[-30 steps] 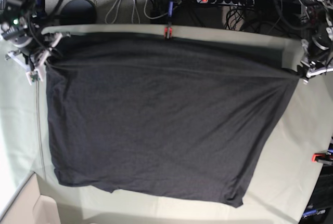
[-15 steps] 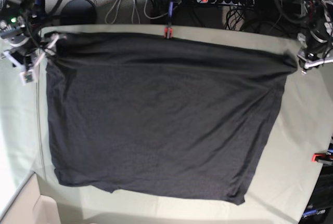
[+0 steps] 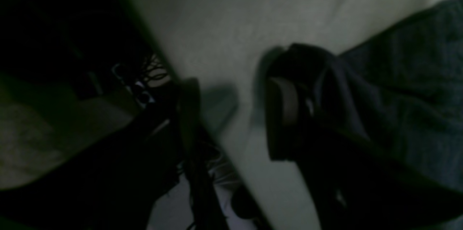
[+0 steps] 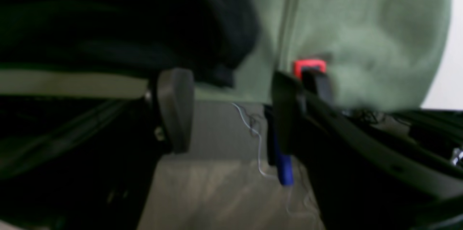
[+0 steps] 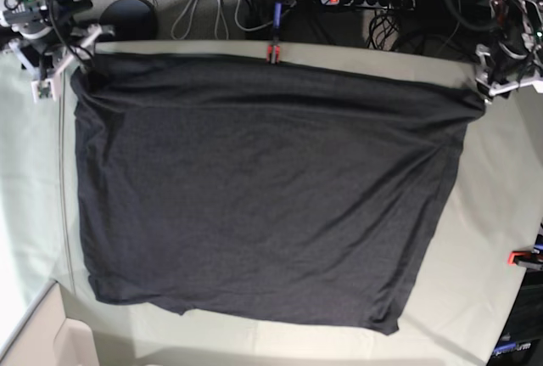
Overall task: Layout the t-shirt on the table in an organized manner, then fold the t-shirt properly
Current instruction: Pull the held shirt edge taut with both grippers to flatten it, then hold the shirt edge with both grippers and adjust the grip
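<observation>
- Across the scene, from left to right, stretches the table (image 5: 488,205), covered in pale grey-green cloth, with bare strips showing on both sides.
- On the middle of it, the dark t-shirt (image 5: 254,196) lies spread wide. Its main part is mostly smooth, a long crease runs from left to right near its far side, and both far corners are rumpled. The near edge is uneven, with a point at the near right.
- At the far left, the right gripper (image 4: 231,110) is well open, a broad gap between its fingers. Nothing is gripped; the rumpled far left corner of the t-shirt shows beyond the gap.
- At the far right, the left gripper (image 3: 233,114) is open too, its fingers plainly apart and holding nothing. The puckered far right corner of the t-shirt is just beside it.
- In the near left corner, a pale angular object (image 5: 51,332) is partly in view; I cannot tell what it is.
- On the right edge, a red-orange clamp (image 5: 524,258) shows.
- At the middle of the far edge is a small red clamp piece (image 5: 273,53).
</observation>
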`<state>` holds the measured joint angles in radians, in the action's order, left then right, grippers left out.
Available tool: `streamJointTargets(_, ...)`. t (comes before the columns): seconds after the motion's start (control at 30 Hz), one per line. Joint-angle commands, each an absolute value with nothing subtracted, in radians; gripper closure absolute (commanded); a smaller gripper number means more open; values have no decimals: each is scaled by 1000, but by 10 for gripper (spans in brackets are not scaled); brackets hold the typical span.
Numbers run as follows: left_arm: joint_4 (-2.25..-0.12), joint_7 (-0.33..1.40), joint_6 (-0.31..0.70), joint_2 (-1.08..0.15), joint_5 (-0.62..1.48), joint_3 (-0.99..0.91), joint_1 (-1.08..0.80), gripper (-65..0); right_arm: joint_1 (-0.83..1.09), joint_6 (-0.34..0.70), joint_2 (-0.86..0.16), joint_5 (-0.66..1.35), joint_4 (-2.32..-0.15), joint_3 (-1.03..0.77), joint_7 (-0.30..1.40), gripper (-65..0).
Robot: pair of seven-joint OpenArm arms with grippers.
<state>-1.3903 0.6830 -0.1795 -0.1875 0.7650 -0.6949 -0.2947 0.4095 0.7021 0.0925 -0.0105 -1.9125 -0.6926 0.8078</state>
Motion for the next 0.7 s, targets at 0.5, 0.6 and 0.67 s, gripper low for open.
streamJointTargets(0.5, -1303, 684, -173, -203, 771, -691, -200, -289, 341, 698, 81, -7, -1698, -654, 799, -348)
streamJointTargets(0.6, -1297, 676, -173, -208, 771, -636, -182, -285, 321, 698, 73, -7, -1666, -654, 799, -348)
streamJointTargets(0.67, -1297, 674, -173, -214, 771, -607, -180, -283, 315, 698, 58, -7, -1638, -654, 799, -347)
